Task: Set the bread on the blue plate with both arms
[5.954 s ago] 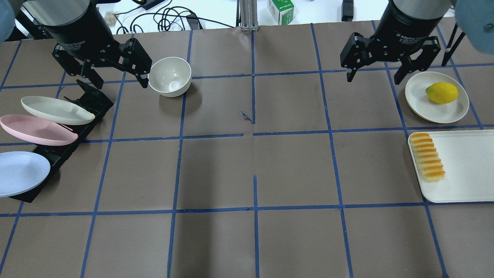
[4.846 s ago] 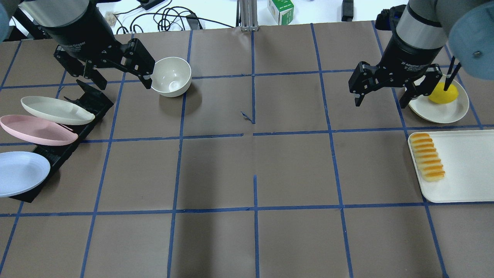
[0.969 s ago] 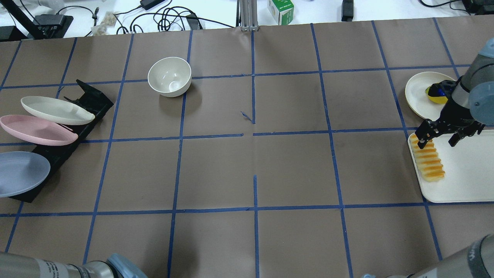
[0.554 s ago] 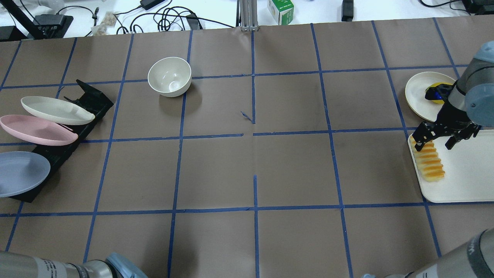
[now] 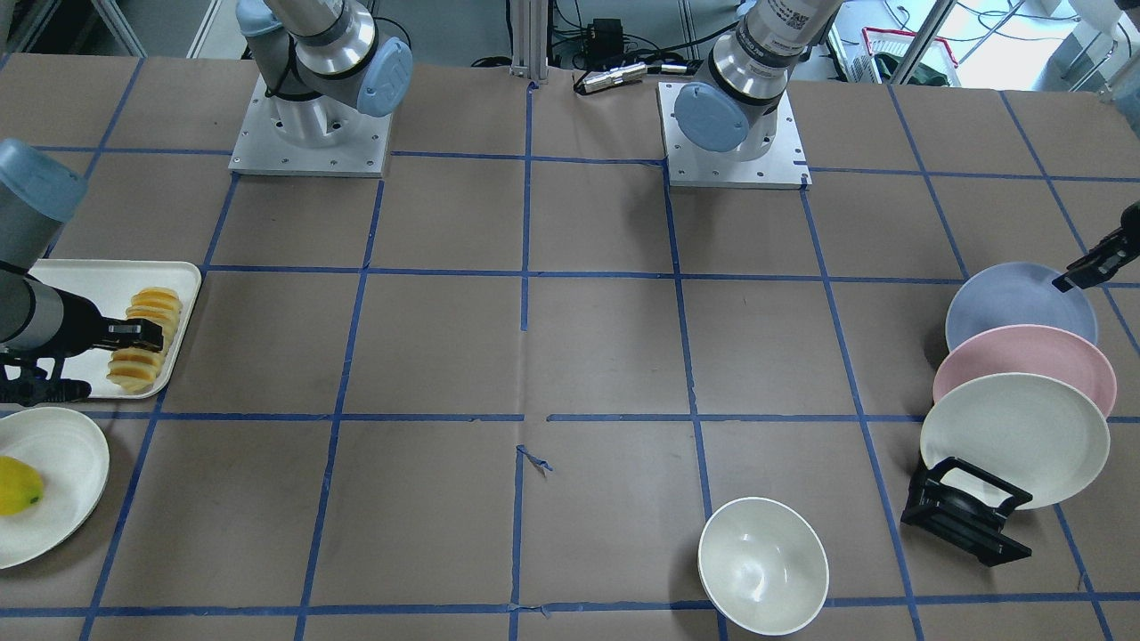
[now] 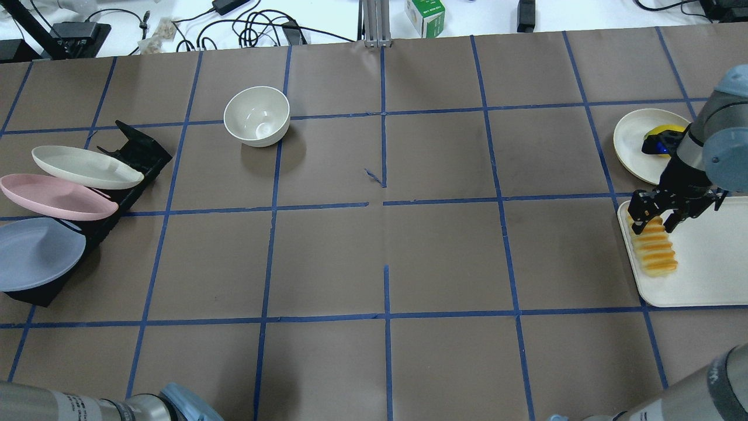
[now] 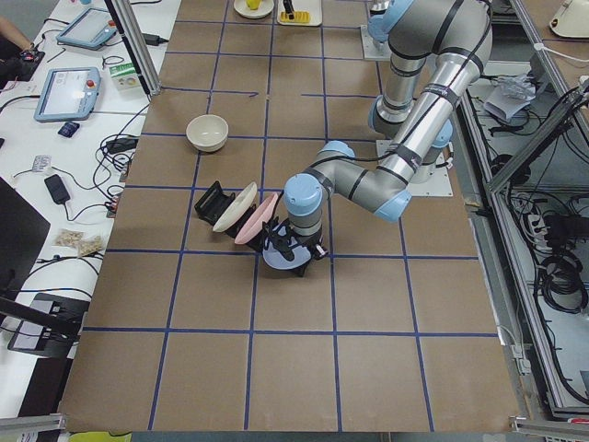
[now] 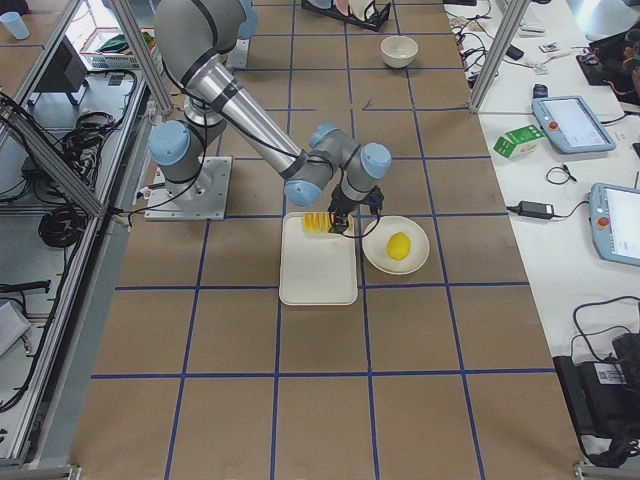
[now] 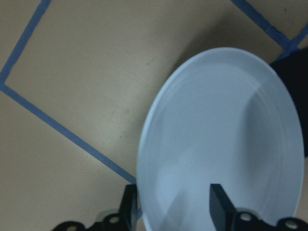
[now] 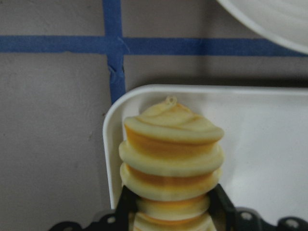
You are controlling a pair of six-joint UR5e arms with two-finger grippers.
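The bread (image 6: 657, 254) lies along the left edge of a white tray (image 6: 707, 263) at the table's right. My right gripper (image 6: 653, 224) is closing on the loaf's far end. In the right wrist view its fingers press both sides of the bread (image 10: 171, 144). The blue plate (image 6: 35, 254) leans in a black rack (image 6: 137, 155) at the far left. My left gripper (image 9: 172, 211) is out of the overhead view. In the left wrist view it is closing over the blue plate's (image 9: 226, 134) rim, one finger behind it and one inside. The front view shows one fingertip (image 5: 1091, 264) at the plate's rim (image 5: 1015, 307).
A pink plate (image 6: 55, 196) and a cream plate (image 6: 85, 166) lean in the same rack. A cream bowl (image 6: 257, 116) stands at the back left. A lemon (image 5: 18, 488) sits on a cream plate (image 6: 634, 143) beyond the tray. Blue tape lines grid the brown table.
My right gripper has begun to close on the bread's far end and nudged the loaf slightly. The blue plate has shifted to the right in its rack.
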